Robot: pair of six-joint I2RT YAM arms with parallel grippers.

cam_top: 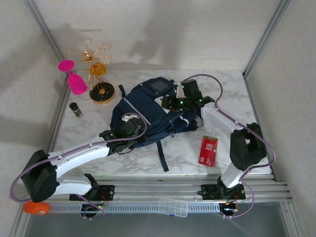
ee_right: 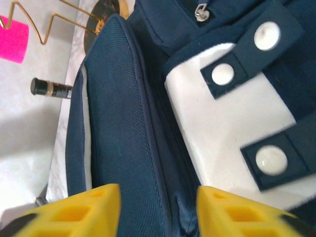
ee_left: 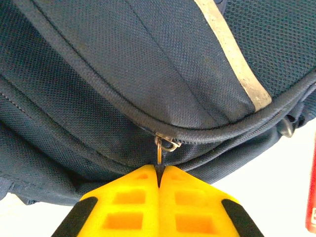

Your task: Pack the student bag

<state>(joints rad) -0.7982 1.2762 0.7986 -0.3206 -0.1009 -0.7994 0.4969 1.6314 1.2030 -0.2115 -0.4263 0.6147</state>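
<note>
We reckon the student bag (cam_top: 148,111) is being unzipped: left gripper (ee_left: 159,180) pinches the zipper pull (ee_left: 159,157), right gripper (ee_right: 158,200) gapes over fabric it must clamp next.

navy student bag (cam_top: 144,107) lies mid-table on the marble table (cam_top: 94,133). left gripper (cam_top: 132,125) sits at the bag's near-left edge, right gripper (cam_top: 173,104) on its right side. red packet (cam_top: 208,150) lies right of the bag, apart. small dark bottle (cam_top: 75,109), gold wire stand (cam_top: 100,74) and pink piece (cam_top: 75,80) are far left. clear case (cam_top: 173,206) rests on the front rail.
</note>
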